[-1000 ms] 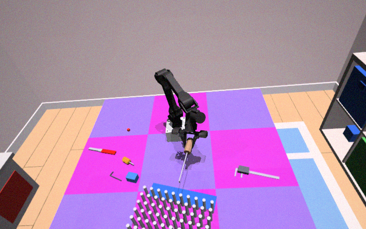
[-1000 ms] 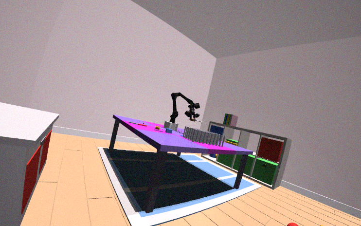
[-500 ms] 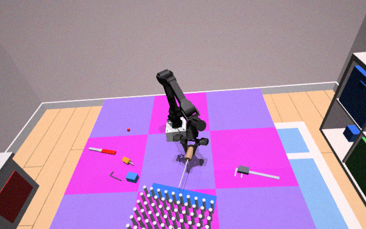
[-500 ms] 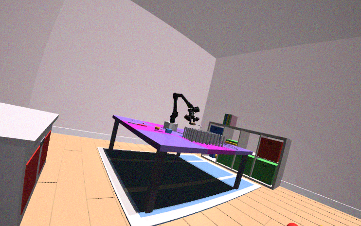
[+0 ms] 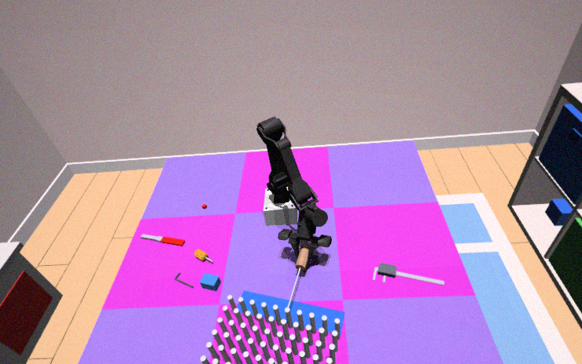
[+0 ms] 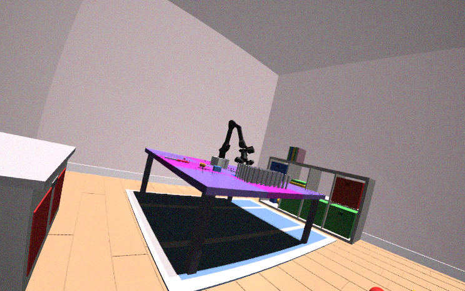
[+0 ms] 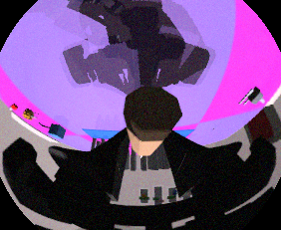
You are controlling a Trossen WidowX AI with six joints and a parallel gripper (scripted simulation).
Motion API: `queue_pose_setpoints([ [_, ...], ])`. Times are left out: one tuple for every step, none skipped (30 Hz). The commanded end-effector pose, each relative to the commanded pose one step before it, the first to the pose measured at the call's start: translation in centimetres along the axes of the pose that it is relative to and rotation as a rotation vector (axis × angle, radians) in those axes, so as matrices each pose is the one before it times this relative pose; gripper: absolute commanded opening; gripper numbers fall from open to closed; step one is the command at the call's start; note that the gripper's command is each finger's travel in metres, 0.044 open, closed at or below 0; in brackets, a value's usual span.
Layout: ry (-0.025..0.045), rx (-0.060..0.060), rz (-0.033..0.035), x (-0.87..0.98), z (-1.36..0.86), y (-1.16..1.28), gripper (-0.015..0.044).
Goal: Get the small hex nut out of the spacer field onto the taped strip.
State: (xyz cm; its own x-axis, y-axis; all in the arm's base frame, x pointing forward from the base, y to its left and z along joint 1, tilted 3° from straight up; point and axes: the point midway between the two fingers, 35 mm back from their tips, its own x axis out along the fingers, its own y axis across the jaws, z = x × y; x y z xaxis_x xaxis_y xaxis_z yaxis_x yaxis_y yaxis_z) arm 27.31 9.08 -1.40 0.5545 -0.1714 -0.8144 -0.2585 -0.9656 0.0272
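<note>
My gripper [image 5: 303, 249] [image 6: 244, 162] is shut on the wooden handle [image 5: 302, 260] [image 7: 152, 115] of a tool with a thin metal rod [image 5: 294, 285]. It is above the table between the arm's base and the spacer field. The rod points toward the field, and in the top view its far end overlaps the blue taped strip [image 5: 259, 297] [image 7: 99, 132] at the front row of spacers; its height and any contact there cannot be told. The metal spacers [image 5: 267, 311] [image 6: 259, 175] stand upright in rows. The hex nut cannot be made out.
On the left lie a red-handled tool [image 5: 172, 241], a yellow screwdriver [image 5: 200, 255], a hex key [image 5: 183, 281], a blue block [image 5: 210, 282] and a small red ball [image 5: 204, 205]. A caliper [image 5: 387, 270] lies on the right. The arm's white base [image 5: 279, 216] stands behind.
</note>
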Motion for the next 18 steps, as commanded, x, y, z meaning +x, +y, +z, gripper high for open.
queue_pose_setpoints([
  [-0.00544,-0.0071,0.00402,1.409,1.819,0.744,0.0],
  [0.00007,0.0001,0.00005,0.141,0.196,0.094,0.0],
  [0.00043,0.0004,-0.00024,0.009,0.021,0.022,0.0],
  [0.00033,0.0003,-0.00023,-0.032,-0.039,-0.011,0.0],
  [0.0,0.0,0.0,0.007,-0.011,-0.001,0.0],
  [0.00001,0.0,-0.00001,0.013,-0.023,-0.002,0.0],
  [0.00002,0.0,-0.00001,0.019,-0.034,-0.003,0.0],
  [0.00001,0.0,-0.00001,0.026,-0.043,-0.004,0.0],
  [0.00001,0.0,0.0,0.033,-0.052,-0.004,0.0],
  [-0.00001,0.0,0.00001,0.04,-0.059,-0.004,0.0],
  [-0.00002,0.0,0.00003,0.044,-0.062,-0.004,0.0],
  [-0.00002,0.0,0.00003,0.045,-0.064,-0.004,0.0],
  [-0.00001,0.0,0.00003,0.044,-0.065,-0.003,0.0],
  [0.0,0.0,0.00002,0.044,-0.066,-0.003,0.0],
  [0.00001,0.0,0.00002,0.043,-0.065,-0.003,0.0],
  [0.00001,0.0,0.00002,0.043,-0.067,-0.003,0.0],
  [0.00001,0.0,0.00002,0.043,-0.068,-0.003,0.0],
  [0.00002,0.0,0.00002,0.042,-0.067,-0.003,0.0],
])
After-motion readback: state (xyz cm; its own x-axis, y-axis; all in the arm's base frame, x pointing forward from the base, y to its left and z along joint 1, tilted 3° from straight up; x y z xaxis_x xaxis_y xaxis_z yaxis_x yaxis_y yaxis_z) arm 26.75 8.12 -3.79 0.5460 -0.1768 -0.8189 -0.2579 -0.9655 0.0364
